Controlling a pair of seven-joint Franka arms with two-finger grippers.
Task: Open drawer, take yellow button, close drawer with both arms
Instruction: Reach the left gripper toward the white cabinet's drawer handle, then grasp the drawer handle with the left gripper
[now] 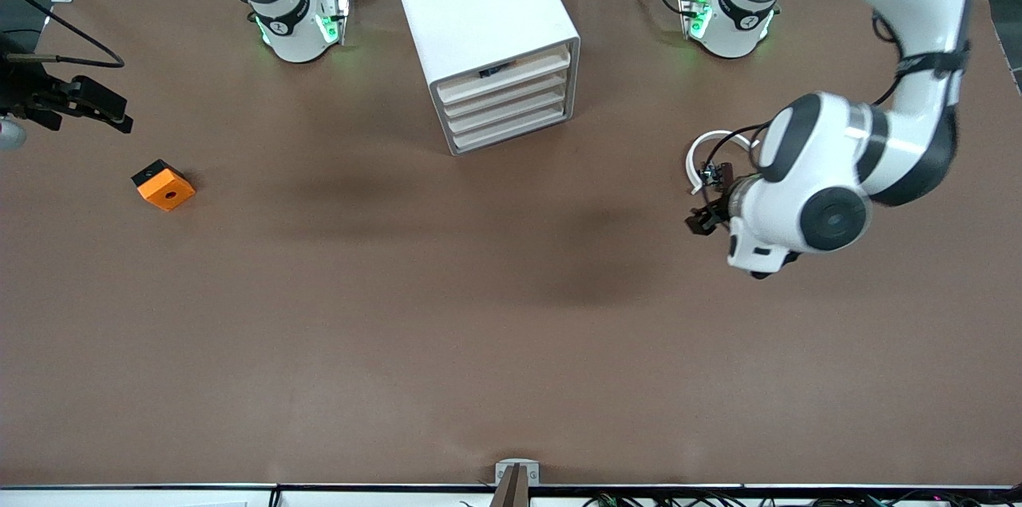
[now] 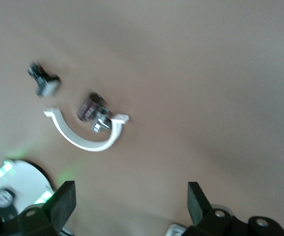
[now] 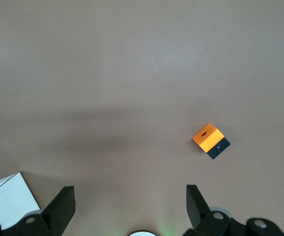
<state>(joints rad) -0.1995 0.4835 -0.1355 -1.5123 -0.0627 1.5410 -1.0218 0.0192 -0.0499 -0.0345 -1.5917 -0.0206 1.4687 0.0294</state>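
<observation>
Your drawer (image 1: 501, 77) sits shut; left gripper (image 2: 132, 206) hovers near a white curved clip and small parts, right gripper (image 3: 129, 206) over bare table, both with fingers spread, empty, ready.

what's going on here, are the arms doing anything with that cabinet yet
Not yet. The white cabinet stands between the two arm bases with all four drawers pushed in, the top drawer included. The left gripper is open and empty over the table beside a white curved clip and some small parts. The right gripper, also open and empty, is at the right arm's end of the table, over the area by the orange block. No button is visible.
</observation>
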